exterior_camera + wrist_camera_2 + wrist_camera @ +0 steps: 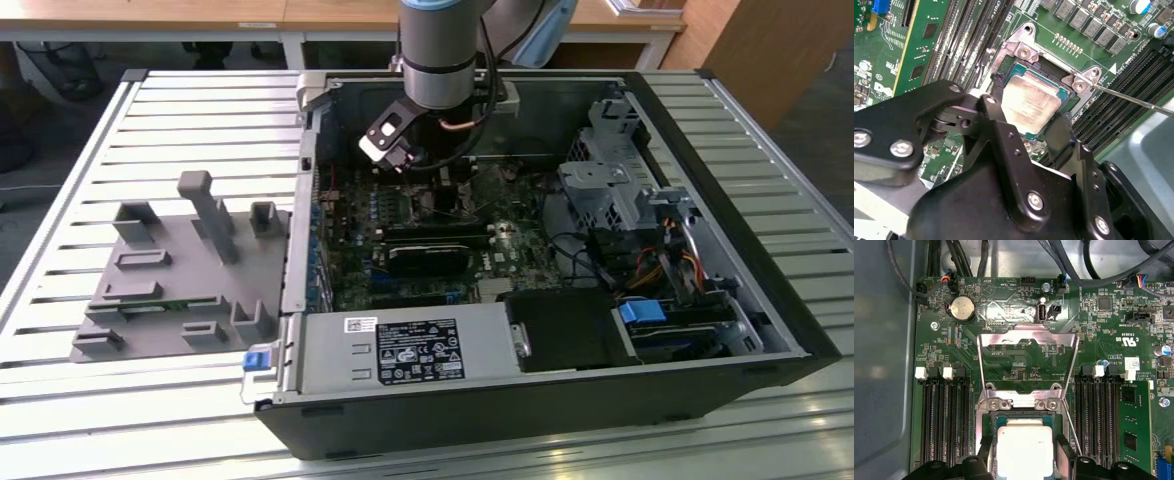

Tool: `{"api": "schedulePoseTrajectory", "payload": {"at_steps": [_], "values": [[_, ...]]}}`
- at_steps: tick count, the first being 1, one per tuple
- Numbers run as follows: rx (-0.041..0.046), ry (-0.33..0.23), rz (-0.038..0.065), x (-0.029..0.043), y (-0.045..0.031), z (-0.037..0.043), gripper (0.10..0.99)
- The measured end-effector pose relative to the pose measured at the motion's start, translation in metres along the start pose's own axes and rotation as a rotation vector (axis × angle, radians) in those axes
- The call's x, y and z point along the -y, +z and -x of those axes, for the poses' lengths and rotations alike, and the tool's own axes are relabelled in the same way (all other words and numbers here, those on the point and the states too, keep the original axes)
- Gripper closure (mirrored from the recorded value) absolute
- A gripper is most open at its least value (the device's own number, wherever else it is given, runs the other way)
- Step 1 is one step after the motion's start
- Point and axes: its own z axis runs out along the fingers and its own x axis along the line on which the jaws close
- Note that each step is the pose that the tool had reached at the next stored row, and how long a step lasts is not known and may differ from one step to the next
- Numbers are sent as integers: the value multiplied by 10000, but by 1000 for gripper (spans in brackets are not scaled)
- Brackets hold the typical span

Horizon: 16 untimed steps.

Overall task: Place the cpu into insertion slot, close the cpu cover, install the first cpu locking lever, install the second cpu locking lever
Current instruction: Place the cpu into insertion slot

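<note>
In the exterior view, the arm reaches straight down into the open computer case (534,425), which lies on the slatted surface (160,110). Its gripper (430,168) hangs low over the far part of the green board (350,270). A grey fixture (174,270) sits well apart on the exterior view's left.

In the second wrist view, the two black fingers (995,116) are closed on the cpu (1031,100), one against each of two opposite edges. The chip lies flat between them with its silvery top facing up, directly over the insertion slot (1041,70) and squared to its dark frame. I cannot tell whether it is fully seated or a shade above. A thin locking lever (1134,100) juts out from one corner of the slot, clear of the fingers.

In the first wrist view, the cpu shows again between the fingertips, centred within the slot's frame. The cpu cover (1026,336) is swung open and lies back over the board on the far side of the slot from the gripper, its cut-out showing green board through it. It touches neither the chip nor the fingers.
</note>
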Motion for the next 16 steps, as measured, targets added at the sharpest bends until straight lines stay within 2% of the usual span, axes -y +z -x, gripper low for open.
{"api": "schedulePoseTrajectory", "payload": {"at_steps": [1, 16], "values": [[0, 0, 1, 0, 0, 0, 482], [-16, 1, -1, -16, 8, -25, 482]]}}
